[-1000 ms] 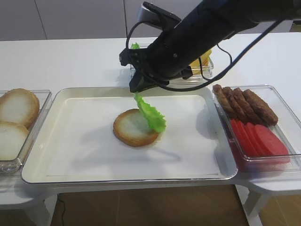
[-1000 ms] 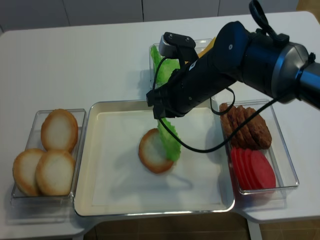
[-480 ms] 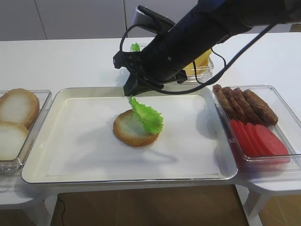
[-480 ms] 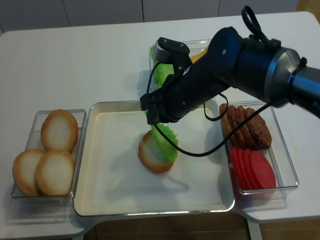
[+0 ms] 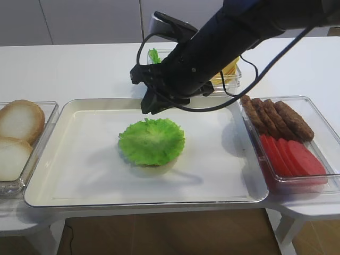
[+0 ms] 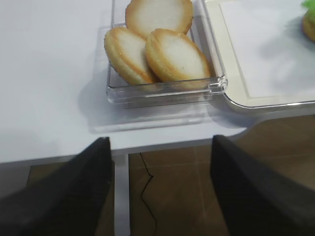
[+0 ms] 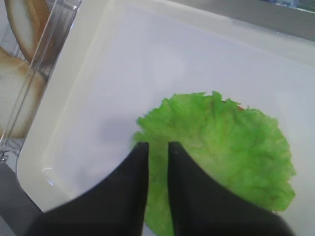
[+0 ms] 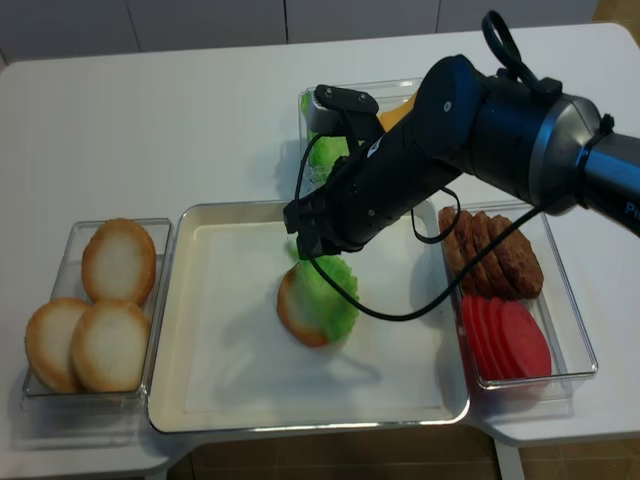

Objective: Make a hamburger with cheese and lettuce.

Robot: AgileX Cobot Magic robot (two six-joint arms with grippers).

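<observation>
A white bench (image 5: pixel 79 69) carries everything, and the largest thing on it is a cream tray (image 5: pixel 79 170), set in the middle as the place where the sandwich is assembled. The right arm reaches across from the right, and its right pincer (image 7: pixel 157 147) hangs just above the tray's far part; the wrist view shows its two dark fingers (image 7: pixel 135 162) with a narrow gap between them and nothing in it, so I judge it has let go. Directly below and slightly in front of the pincer lies the lettuce (image 5: pixel 152 141), spread flat and apart from the fingers. It covers the hamburger (image 8: pixel 295 312) bun half almost entirely, only a brown edge peeping out, which fits a topping laid in place. Behind the pincer, a clear tub holds the cheese (image 5: pixel 229 67), not yet used. To the pincer's right sits a tub of meat patties and red slices; far to its left, a tub of spare buns (image 6: pixel 162 51). The left pincer (image 6: pixel 160 187) waits beyond those buns, gaping and empty.
</observation>
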